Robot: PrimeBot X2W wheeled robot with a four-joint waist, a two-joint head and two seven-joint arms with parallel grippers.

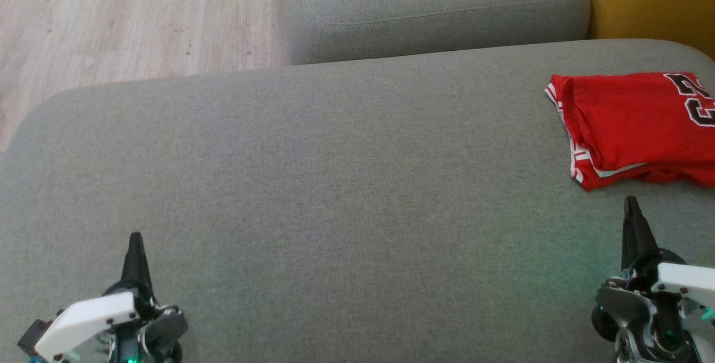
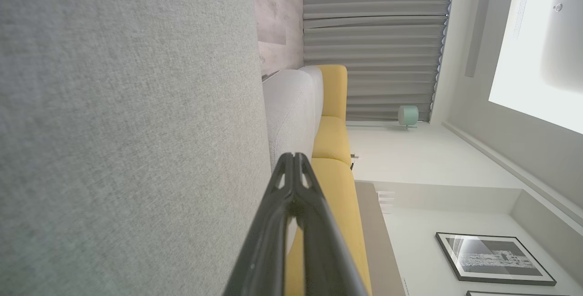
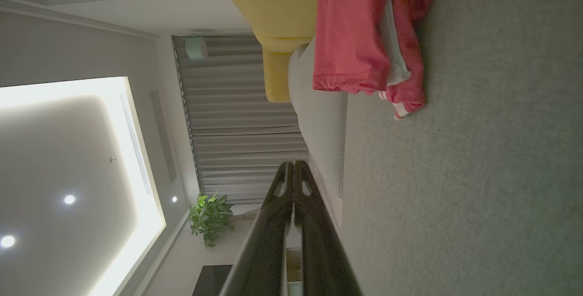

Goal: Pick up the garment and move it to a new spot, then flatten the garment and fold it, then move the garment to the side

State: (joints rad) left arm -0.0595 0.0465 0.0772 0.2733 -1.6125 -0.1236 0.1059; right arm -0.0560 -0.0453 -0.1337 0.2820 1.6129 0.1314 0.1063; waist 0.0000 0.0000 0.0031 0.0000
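garment (image 1: 637, 123): apparently folded, cushion's (image 1: 335, 184) right side | left claw (image 1: 136, 238), right claw (image 1: 631, 202): fingers together, empty

We find the garment (image 1: 637, 128) lying on the sofa seat (image 1: 335, 156). Our right tool (image 1: 631, 203) hangs just before the garment, our left tool (image 1: 135, 239) well to its left. A second cushion (image 1: 435, 11) sits behind the garment, leftward.

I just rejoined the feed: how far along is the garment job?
Looks done: the red garment lies folded in layers at the right side of the grey cushion. In hand: nothing; the left gripper and right gripper are shut and empty, clear of the cloth. Left: seemingly nothing, though the fold's near edge looks slightly uneven.
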